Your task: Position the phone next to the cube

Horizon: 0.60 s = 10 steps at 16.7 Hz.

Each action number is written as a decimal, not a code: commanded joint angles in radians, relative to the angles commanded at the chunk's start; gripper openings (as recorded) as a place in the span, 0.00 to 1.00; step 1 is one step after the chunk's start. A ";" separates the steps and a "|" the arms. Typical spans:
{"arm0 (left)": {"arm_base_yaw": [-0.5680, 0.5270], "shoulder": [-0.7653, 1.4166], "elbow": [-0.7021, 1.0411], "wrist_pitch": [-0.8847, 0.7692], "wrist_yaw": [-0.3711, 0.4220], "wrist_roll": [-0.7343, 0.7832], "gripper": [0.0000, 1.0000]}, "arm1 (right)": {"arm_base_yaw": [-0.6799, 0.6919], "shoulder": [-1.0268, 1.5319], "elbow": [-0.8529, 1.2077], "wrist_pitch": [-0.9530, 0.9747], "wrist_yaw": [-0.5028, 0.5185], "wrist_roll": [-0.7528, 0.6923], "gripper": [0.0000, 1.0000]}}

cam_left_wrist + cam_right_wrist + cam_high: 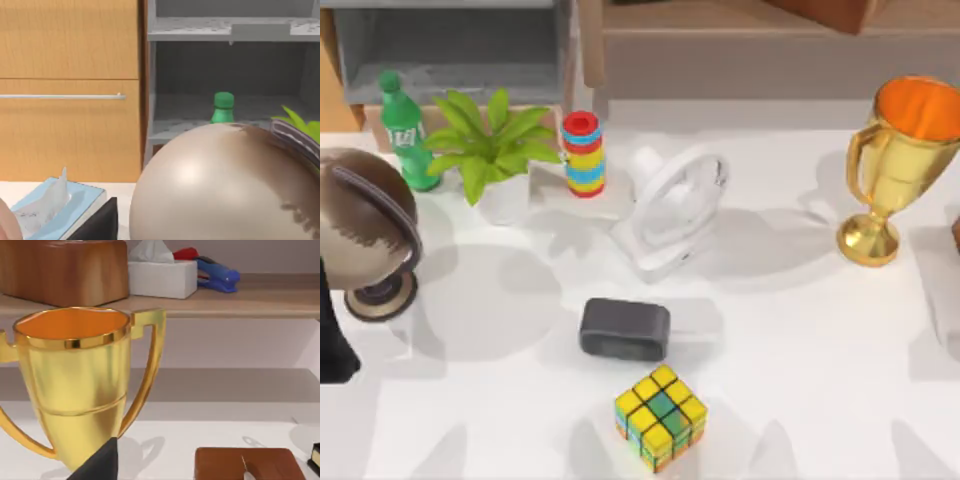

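- White table (800,350), wooden shelving behind.
- Puzzle cube (661,416) at front centre, just before dark grey rounded block (625,329).
- Green bottle (405,130): label unreadable.
- Pincer states: cannot tell.

The white desk (800,330) carries the cube (661,416) near its front edge, a dark grey rounded block (625,329) just behind it, and farther back a green bottle (406,130), potted plant (492,150), ring stack (584,153), white fan (672,205) and gold trophy (897,165).
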 joint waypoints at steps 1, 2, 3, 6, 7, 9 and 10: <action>0.000 0.000 0.000 0.000 0.000 0.000 1.00 | 0.000 0.000 0.000 0.000 0.000 0.000 1.00; 0.000 0.000 0.000 0.000 0.000 0.000 1.00 | -0.001 0.001 0.001 -0.001 0.000 -0.001 1.00; 0.000 0.000 0.000 0.000 0.000 0.000 1.00 | -0.010 0.013 0.008 -0.010 0.000 -0.012 1.00; 0.000 0.000 0.000 0.000 0.000 0.000 1.00 | -0.078 0.109 0.069 -0.084 0.001 -0.098 1.00; 0.000 0.000 0.000 0.000 0.000 0.000 1.00 | -0.111 0.162 0.100 -0.121 0.001 -0.142 1.00; 0.000 0.000 0.000 0.000 0.000 0.000 1.00 | -0.190 0.302 0.170 -0.210 0.001 -0.243 1.00; 0.000 0.000 0.000 0.000 0.000 0.000 1.00 | -0.234 0.386 0.208 -0.259 0.001 -0.298 1.00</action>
